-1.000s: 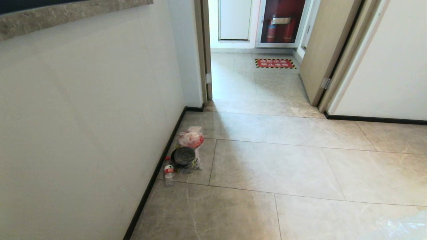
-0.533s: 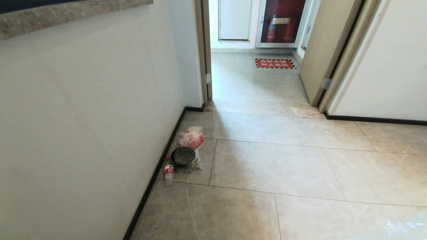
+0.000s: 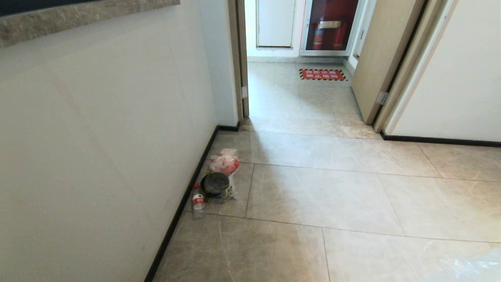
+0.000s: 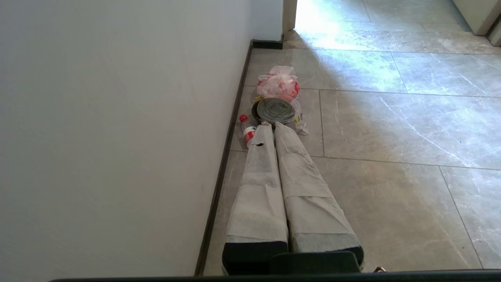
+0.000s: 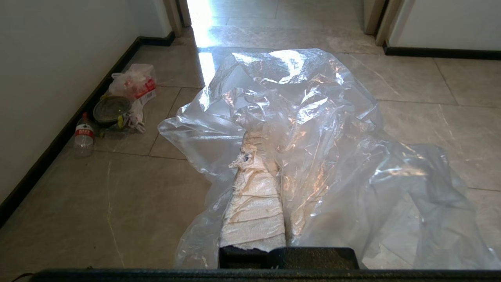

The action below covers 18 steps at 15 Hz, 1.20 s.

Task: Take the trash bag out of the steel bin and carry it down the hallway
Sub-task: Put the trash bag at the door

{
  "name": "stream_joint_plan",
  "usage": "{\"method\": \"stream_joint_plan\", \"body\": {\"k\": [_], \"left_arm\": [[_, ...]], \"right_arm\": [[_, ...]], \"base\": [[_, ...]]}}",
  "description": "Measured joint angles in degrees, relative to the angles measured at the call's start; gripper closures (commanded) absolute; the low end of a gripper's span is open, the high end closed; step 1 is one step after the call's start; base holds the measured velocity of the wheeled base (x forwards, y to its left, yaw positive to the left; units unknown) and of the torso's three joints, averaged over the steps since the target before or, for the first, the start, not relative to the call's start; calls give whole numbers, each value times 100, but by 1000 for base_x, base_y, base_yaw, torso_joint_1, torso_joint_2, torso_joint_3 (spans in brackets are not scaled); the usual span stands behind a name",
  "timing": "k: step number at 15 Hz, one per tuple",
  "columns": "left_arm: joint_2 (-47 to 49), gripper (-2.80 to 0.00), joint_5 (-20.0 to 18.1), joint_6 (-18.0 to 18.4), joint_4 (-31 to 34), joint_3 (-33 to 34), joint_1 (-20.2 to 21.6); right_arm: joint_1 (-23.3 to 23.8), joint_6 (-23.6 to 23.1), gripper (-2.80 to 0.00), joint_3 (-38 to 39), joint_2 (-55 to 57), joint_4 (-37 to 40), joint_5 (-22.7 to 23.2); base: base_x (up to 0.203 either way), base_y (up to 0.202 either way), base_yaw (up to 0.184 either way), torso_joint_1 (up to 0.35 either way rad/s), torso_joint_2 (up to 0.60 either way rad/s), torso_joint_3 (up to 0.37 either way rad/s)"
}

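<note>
Draping trash bag [image 5: 313, 129], right pincer [image 5: 258, 145] clamped.

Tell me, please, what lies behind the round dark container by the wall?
Behind the round dark container sits a knotted pink-red plastic bag, touching it. The bag's contents and the floor beneath both are covered.

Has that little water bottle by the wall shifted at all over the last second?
No. The water bottle stands beside the black skirting, exactly as before.
</note>
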<state>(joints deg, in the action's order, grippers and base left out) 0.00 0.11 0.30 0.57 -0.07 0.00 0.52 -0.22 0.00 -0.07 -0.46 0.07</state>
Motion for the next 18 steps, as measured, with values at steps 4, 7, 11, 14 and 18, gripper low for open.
{"method": "stream_joint_plan", "body": {"k": [4, 7, 11, 14, 18], "left_arm": [[0, 0, 0, 132, 3, -4, -5], [0, 0, 0, 79, -9, 5, 0], [0, 0, 5, 84, -25, 7, 0], [0, 0, -1, 86, -9, 7, 0], [0, 0, -6, 52, -5, 7, -2]], "right_arm": [[2, 2, 0, 0, 2, -6, 4], [-2, 6, 0, 0, 1, 6, 2], [0, 4, 0, 0, 0, 2, 0], [0, 6, 0, 0, 0, 2, 0], [0, 0, 0, 0, 0, 2, 0]], "base": [[4, -62, 11, 2, 3, 1], [0, -192, 0, -2, 2, 1], [0, -192, 0, 1, -1, 2], [0, -181, -1, 3, 2, 5], [0, -45, 0, 0, 1, 0]]}}
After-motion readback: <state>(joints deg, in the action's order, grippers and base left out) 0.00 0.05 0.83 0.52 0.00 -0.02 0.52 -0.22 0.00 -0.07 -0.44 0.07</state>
